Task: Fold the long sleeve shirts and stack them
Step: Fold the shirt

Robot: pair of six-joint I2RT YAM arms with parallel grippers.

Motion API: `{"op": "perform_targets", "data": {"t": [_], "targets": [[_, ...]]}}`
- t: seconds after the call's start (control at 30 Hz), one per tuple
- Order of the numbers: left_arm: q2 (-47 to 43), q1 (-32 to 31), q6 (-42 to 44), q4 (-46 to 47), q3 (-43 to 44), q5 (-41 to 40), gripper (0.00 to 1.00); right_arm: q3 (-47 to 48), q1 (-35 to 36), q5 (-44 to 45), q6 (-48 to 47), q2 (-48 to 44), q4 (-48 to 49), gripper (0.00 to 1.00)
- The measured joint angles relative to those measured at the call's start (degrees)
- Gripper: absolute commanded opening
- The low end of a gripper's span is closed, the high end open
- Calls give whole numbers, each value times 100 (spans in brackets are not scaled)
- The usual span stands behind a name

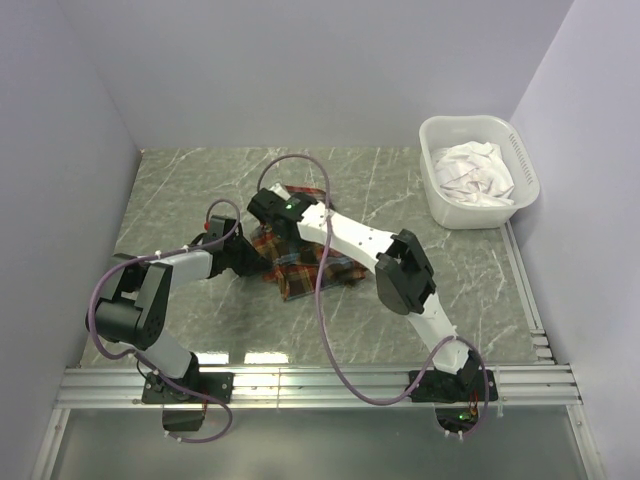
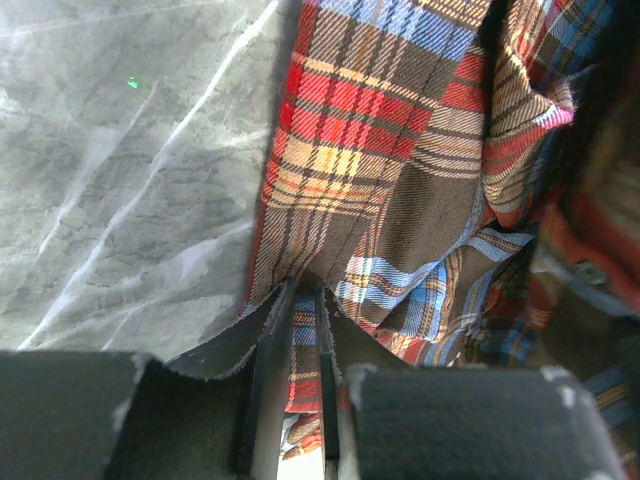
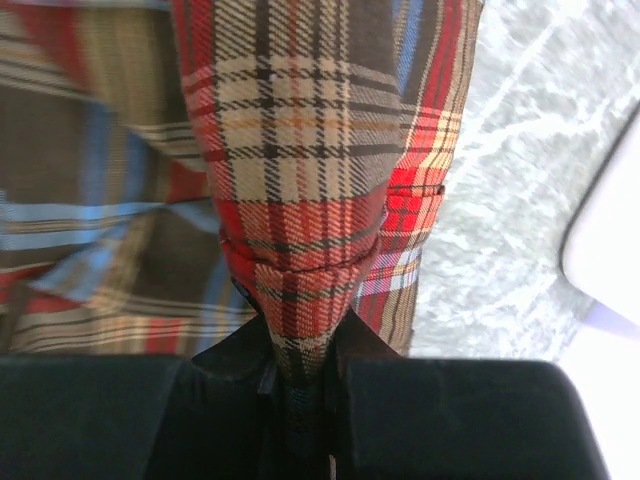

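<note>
A red, orange, teal and brown plaid long sleeve shirt (image 1: 305, 262) lies bunched on the marble table at mid-centre. My left gripper (image 1: 250, 252) is at its left edge, shut on a fold of the plaid shirt (image 2: 340, 180), with cloth pinched between the pads (image 2: 305, 330). My right gripper (image 1: 278, 214) is raised over the shirt's middle, shut on a bunched fold of it (image 3: 300, 230), which rises out of the jaws (image 3: 300, 370). Most of the shirt is hidden under the two arms in the top view.
A white plastic basket (image 1: 430, 185) holding white cloth (image 1: 476, 172) stands at the back right. Bare grey marble table (image 1: 180, 200) lies around the shirt. Walls close the left, far and right sides. A metal rail (image 1: 320, 385) runs along the near edge.
</note>
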Motion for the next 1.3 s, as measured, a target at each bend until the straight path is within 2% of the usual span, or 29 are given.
{"op": "perform_targets", "data": {"t": [0.33,0.5,0.77,0.87,0.9,0.97,1.0,1.2,1.3], "targets": [[-13,2,-133,216,-133,22,20,437,369,-188,337,457,-87,9],[-13,0,-225,404,-227,66,20,890,374,-293,769,734,-214,9],[-35,0,-258,549,-317,76,20,1084,313,-361,1158,743,-129,9],[-35,0,-258,551,-317,76,20,1071,291,-433,1196,743,-50,18],[-35,0,-256,551,-317,76,20,1058,286,-472,1217,743,4,27],[-35,0,-256,551,-317,79,20,990,284,-595,1279,743,98,32],[-35,0,-256,551,-317,79,20,944,284,-669,1298,743,149,41],[-46,0,-251,542,-317,72,20,542,286,-1158,1370,632,514,46],[-63,-2,-249,518,-317,63,20,66,286,-1447,1436,319,780,44]]}}
